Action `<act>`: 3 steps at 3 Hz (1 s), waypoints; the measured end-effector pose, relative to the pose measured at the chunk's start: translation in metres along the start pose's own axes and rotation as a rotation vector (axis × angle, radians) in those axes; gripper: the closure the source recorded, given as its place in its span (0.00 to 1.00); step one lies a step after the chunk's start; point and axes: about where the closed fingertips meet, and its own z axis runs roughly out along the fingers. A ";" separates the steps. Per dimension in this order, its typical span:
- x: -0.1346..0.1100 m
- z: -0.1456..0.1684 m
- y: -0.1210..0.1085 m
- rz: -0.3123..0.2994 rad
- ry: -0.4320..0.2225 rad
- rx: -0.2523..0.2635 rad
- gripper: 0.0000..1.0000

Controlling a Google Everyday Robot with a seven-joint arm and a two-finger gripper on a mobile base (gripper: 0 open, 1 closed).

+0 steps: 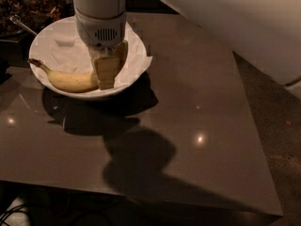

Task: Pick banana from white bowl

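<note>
High close view down onto table (202,126), claw (112,74) above white bowl (136,41)

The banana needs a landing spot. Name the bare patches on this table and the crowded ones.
Bare: the dark table right of the white bowl and in front of it, out to both edges. Crowded: far-left corner, with the gripper holding the banana above the bowl and a food container behind.

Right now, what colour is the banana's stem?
Dark brown, clearest in the camera view; the gripper holds the banana above the white bowl.
</note>
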 end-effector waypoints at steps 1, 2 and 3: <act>-0.004 -0.022 0.019 -0.055 -0.040 0.026 1.00; 0.001 -0.030 0.039 -0.074 -0.087 0.028 1.00; 0.010 -0.032 0.056 -0.060 -0.119 0.035 1.00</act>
